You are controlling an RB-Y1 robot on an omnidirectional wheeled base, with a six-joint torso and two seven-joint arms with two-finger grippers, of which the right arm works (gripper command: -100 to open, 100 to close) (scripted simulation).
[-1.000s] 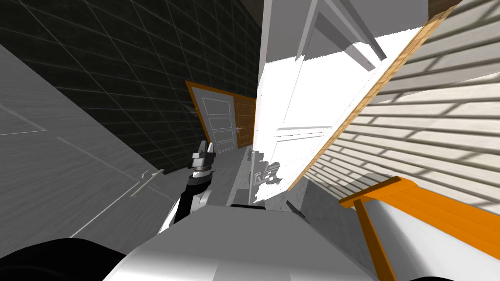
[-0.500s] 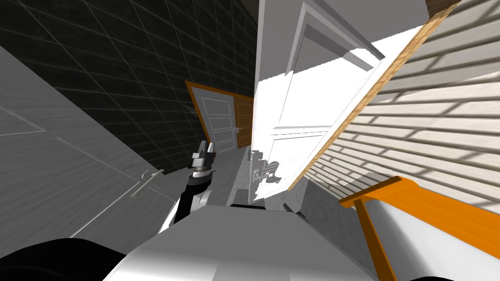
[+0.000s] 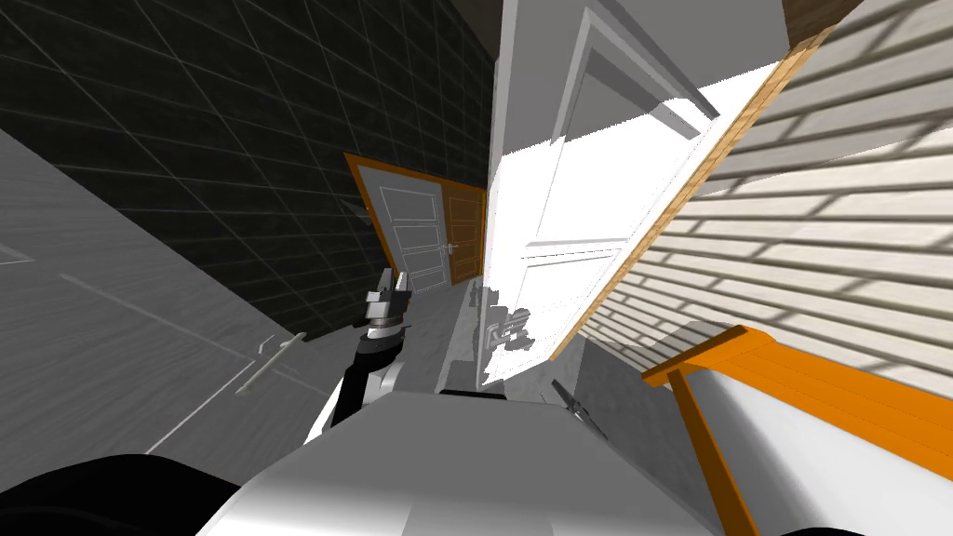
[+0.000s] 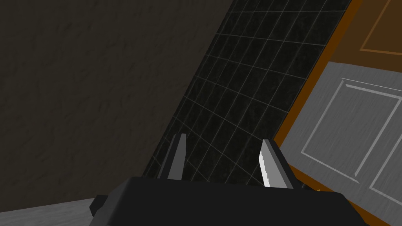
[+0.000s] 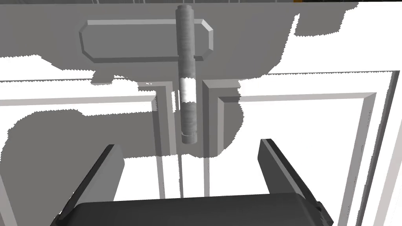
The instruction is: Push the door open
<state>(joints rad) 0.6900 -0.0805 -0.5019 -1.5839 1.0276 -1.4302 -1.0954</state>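
The white panelled door (image 3: 577, 214) stands ajar just ahead of me, its edge toward me and sunlight across its face. Its grey lever handle (image 3: 507, 326) sits low on that face. In the right wrist view the lever handle (image 5: 187, 78) hangs from a grey backplate (image 5: 147, 41) on the door (image 5: 314, 137). My right gripper (image 5: 192, 168) is open and faces the door just short of the lever's free end, with nothing between its fingers. My left gripper (image 3: 395, 284) is raised left of the door's edge, and the left gripper (image 4: 223, 161) is open and holds nothing.
A grey door with a lever handle (image 3: 270, 363) lies close on my left, below a dark tiled wall (image 3: 233, 140). Farther ahead is a grey door in an orange frame (image 3: 414, 233). An orange frame (image 3: 744, 363) and a sunlit slatted wall (image 3: 819, 233) stand on my right.
The whole head picture has shifted slightly, so I have moved a little. The white door's face shows a bit narrower. My left arm holds its pose.
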